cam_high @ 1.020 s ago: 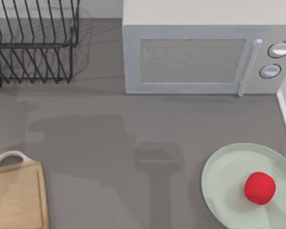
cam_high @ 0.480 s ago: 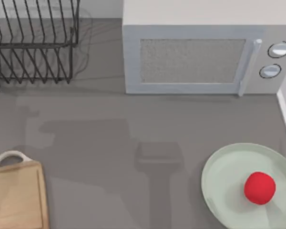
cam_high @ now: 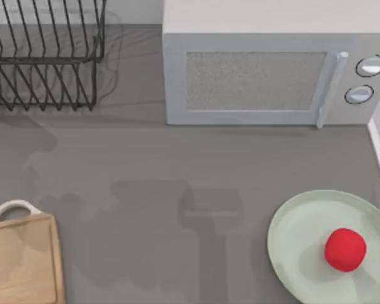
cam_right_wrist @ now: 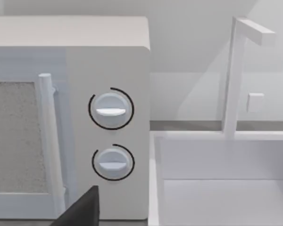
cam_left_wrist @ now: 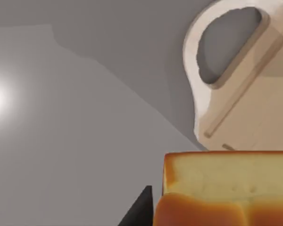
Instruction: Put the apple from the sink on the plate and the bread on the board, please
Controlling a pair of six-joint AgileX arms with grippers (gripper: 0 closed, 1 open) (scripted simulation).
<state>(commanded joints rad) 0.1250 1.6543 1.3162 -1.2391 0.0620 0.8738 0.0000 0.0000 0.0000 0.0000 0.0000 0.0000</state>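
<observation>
On the plate (cam_high: 291, 234) rests the apple (cam_high: 345, 249); bread (cam_left_wrist: 226, 188) near board (cam_left_wrist: 254, 94).

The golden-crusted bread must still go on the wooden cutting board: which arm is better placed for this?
Left. Its wrist view shows the golden-crusted bread right at its gripper, with the light wooden cutting board just beyond. The right wrist faces the white microwave and white sink.

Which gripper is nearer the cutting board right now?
Left. Its wrist view has the bread close up with the board and its loop handle just beyond. The right wrist view faces the microwave and sink, at the table's far right.
</observation>
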